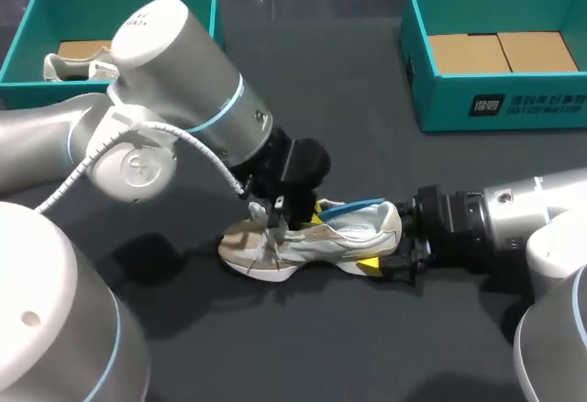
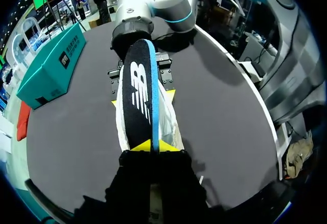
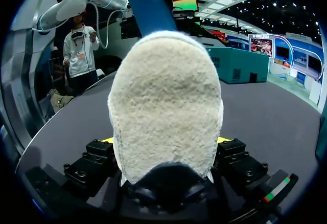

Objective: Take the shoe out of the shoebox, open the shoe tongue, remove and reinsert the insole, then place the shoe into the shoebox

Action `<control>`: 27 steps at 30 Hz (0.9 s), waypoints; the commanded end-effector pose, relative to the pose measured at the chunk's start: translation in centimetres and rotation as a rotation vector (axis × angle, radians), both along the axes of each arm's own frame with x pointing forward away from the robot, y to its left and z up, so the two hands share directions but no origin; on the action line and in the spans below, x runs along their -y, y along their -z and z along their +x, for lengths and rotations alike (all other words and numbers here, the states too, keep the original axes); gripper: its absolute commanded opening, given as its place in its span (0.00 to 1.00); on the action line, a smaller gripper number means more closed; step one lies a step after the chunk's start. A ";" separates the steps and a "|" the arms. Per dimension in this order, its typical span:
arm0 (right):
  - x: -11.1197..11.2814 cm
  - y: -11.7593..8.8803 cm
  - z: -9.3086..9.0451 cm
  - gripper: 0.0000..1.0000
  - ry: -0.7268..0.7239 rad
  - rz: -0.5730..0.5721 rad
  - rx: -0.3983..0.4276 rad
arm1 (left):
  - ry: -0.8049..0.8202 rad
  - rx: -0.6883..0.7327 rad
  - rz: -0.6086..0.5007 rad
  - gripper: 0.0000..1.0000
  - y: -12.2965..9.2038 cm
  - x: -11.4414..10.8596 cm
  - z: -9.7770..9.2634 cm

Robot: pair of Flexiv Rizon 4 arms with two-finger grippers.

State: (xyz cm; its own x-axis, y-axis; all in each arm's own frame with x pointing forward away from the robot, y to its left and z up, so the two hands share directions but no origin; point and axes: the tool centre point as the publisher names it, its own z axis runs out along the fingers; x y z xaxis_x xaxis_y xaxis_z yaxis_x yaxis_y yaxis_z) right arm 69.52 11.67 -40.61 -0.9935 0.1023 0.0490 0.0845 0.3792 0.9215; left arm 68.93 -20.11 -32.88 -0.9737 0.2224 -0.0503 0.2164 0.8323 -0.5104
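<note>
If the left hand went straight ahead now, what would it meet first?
Likely the shoe itself: the left hand, pinching the insole, points into its opening, with the right hand beyond; depth is unclear.

Our shoe (image 1: 321, 237) lies near the middle of the table (image 1: 348, 347), toward its near edge, with the toe toward the left edge and the heel toward the right. Our left gripper (image 2: 155, 146) sits over the shoe's opening and clamps the insole (image 2: 138, 91), which stands partly out of the shoe. Our right gripper (image 3: 166, 141) is at the heel, one finger on either side. One shoebox (image 1: 514, 104) sits at the far right corner. We see another box (image 1: 92, 12) at the far left corner, with a second shoe (image 1: 73, 67) in it.
</note>
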 end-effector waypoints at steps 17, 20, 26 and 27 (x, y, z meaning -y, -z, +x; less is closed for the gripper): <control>-0.1 -0.1 0.0 0.00 0.000 -0.004 -0.001 | -0.053 0.136 0.003 0.38 -0.2 4.4 1.1; -0.1 -0.1 0.0 0.00 0.000 -0.004 -0.001 | -0.073 0.168 -0.015 0.49 -0.4 4.4 0.6; -0.1 -0.1 0.0 0.00 0.000 -0.004 -0.001 | -0.117 0.206 -0.043 0.62 -0.3 5.0 0.3; -0.1 -0.1 0.0 0.00 0.000 -0.004 -0.001 | -0.128 0.213 -0.048 0.60 -0.3 5.1 0.4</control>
